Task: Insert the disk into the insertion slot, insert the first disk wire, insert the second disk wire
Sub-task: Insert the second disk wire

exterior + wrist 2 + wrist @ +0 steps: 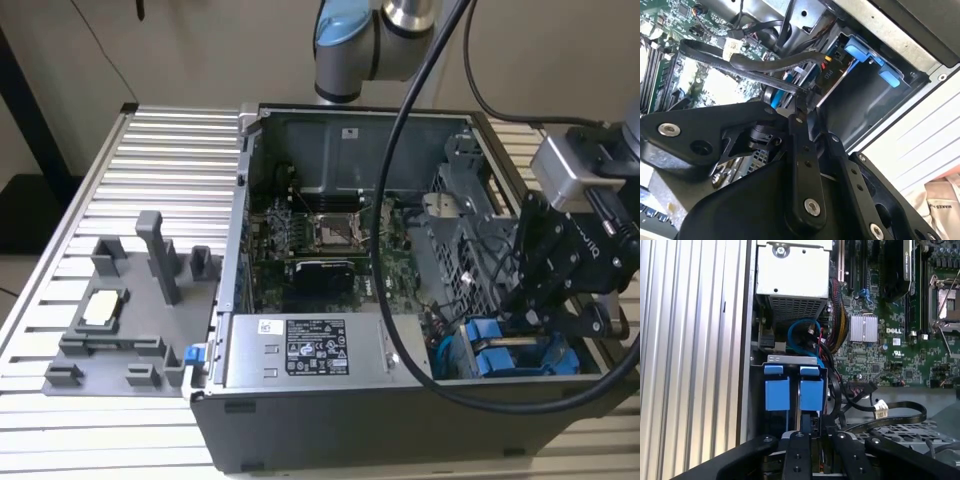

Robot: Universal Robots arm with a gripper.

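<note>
The gripper (pixel 816 437) is held low at the drive cage (pixel 470 225) – fingers slightly apart, with nothing between them – beside the disk (pixel 811 390), seated in its insertion slot (pixel 795 362).

blue drive carriers (pixel 794 389): 2 | computer case (pixel 400 420): 1 | grey fixture tray (pixel 120 335): 1

Through the first wrist view I look along my gripper (pixel 816 432), its black fingers (pixel 799 455) set close together at the edge of the drive cage (pixel 790 359). Two blue carriers sit side by side in it; the disk (pixel 811 390) is the one in line with my fingers, the other blue-framed drive (pixel 776 390) just beside it. A blue cable (pixel 796 335) loops behind them, beside the green motherboard (pixel 890 350). A flat black cable (pixel 890 417) with a white tag curves nearby. Ribbed aluminium table (pixel 690 355) runs alongside the case.
</note>
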